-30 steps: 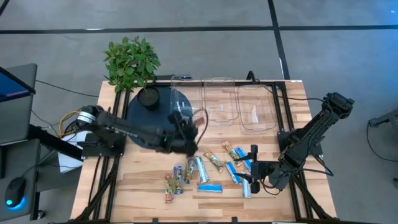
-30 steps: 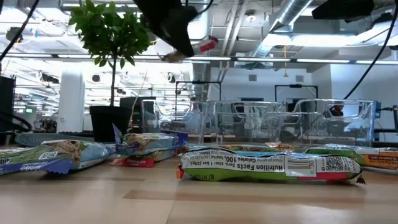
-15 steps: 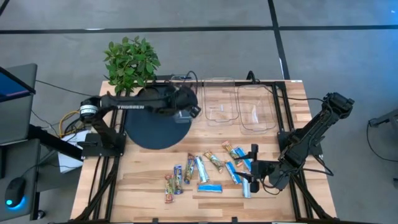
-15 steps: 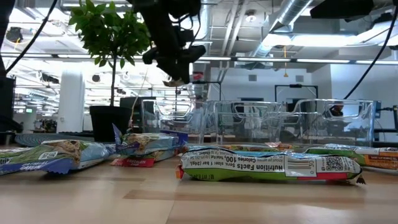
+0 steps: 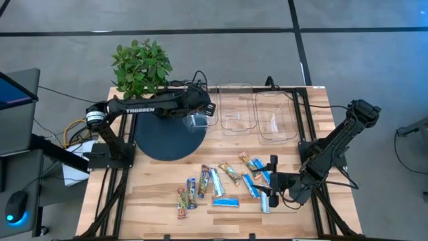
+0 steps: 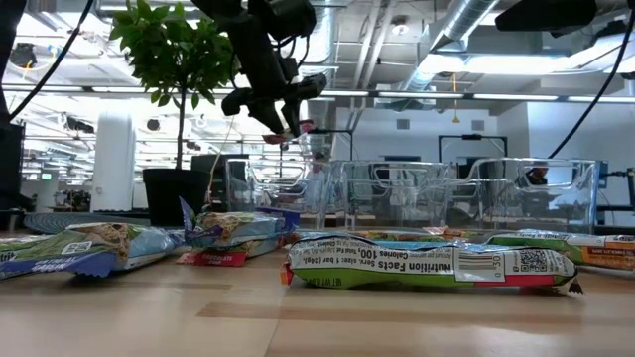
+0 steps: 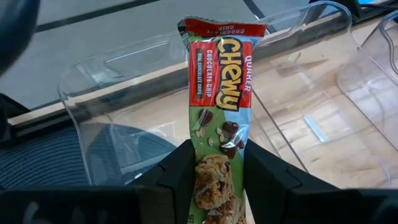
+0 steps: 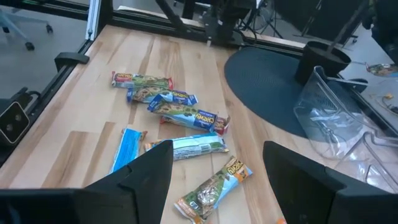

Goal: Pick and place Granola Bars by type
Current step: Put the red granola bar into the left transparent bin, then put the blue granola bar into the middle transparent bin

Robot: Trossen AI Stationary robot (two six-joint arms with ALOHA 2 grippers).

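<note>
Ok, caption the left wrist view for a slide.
Left gripper holds a green-and-red Chewy granola bar over a clear plastic tub.

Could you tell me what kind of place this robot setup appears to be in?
Probably a robotics lab in an open-plan industrial office: exposed ceiling ducts and strip lighting show beyond a wooden table in a metal frame, with a potted plant at its corner.

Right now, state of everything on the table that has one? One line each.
Left gripper: shut on the Chewy chocolate chip granola bar, above the leftmost clear tub.
Chewy chocolate chip granola bar: held, off the table.
Leftmost clear plastic tub: upright, no bars seen inside.
Two other clear plastic tubs: upright, no bars seen inside.
Loose granola bars: lying flat on the wooden table, unsorted.
Right gripper: open, raised over the pile, holding nothing.
</note>
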